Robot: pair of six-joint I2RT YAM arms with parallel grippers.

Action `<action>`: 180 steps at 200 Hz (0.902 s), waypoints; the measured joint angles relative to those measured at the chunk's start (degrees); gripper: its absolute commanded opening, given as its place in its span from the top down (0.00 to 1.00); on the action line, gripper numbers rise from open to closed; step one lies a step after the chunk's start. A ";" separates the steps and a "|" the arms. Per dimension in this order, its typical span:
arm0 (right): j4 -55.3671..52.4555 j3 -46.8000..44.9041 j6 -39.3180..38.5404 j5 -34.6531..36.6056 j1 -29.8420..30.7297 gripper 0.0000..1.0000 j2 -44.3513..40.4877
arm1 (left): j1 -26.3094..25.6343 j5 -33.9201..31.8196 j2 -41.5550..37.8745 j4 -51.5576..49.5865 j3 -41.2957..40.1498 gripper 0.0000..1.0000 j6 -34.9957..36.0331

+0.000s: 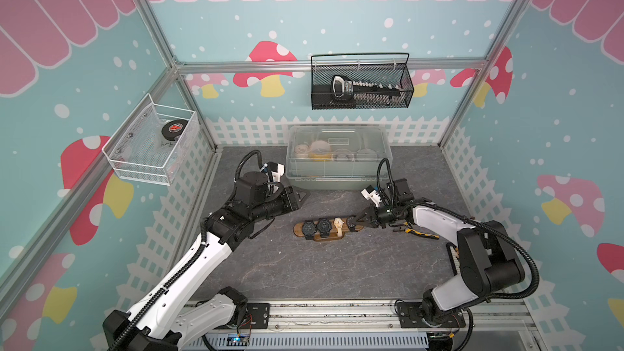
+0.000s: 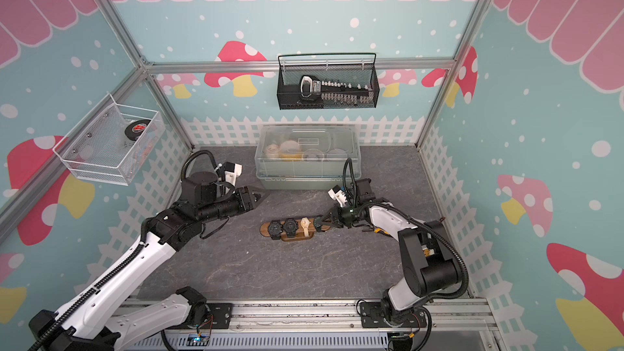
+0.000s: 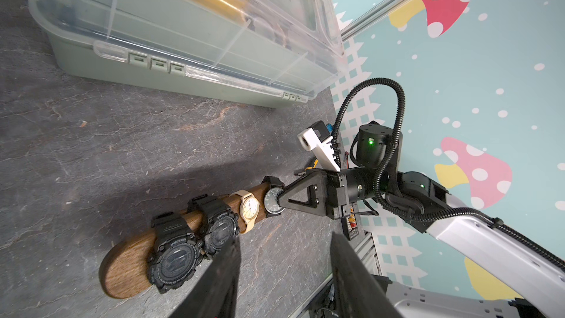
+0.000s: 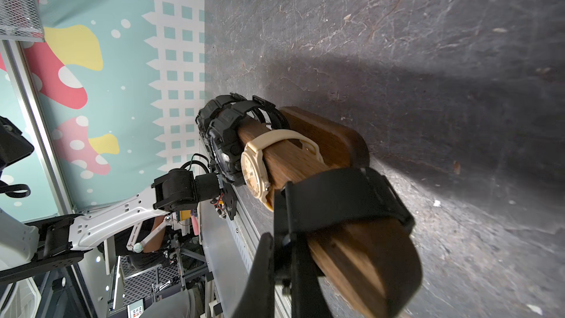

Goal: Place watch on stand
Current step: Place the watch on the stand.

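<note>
Right gripper [image 1: 355, 221] is pinching clenched; left gripper [image 1: 303, 196] is hovering released and empty. Stand [image 3: 122, 267] is bearing, looped round its right end, the pinched gray-faced watch [image 3: 273, 200]. Seating seems nearly done; next is calling for letting go without dragging it.

The long brown wooden stand [image 3: 128, 261] looks smooth, the dark grey veined counter [image 3: 91, 148] matt and rough, the clear plastic box [image 3: 183, 10] glossy.

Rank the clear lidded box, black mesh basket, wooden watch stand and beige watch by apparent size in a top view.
1. clear lidded box, narrowly largest
2. black mesh basket, nearly as wide
3. wooden watch stand
4. beige watch, smallest
</note>
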 measured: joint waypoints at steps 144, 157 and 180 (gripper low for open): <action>-2.62 0.63 -1.99 -0.17 0.00 0.71 0.68 | 0.02 0.42 0.07 0.00 0.00 0.52 -0.22; -2.60 0.74 -1.75 -0.04 0.04 0.70 0.63 | 0.02 0.42 0.07 0.02 0.00 0.52 -0.22; -2.58 0.83 -1.22 0.46 0.04 0.66 0.24 | 0.02 0.42 0.07 0.00 0.00 0.52 -0.22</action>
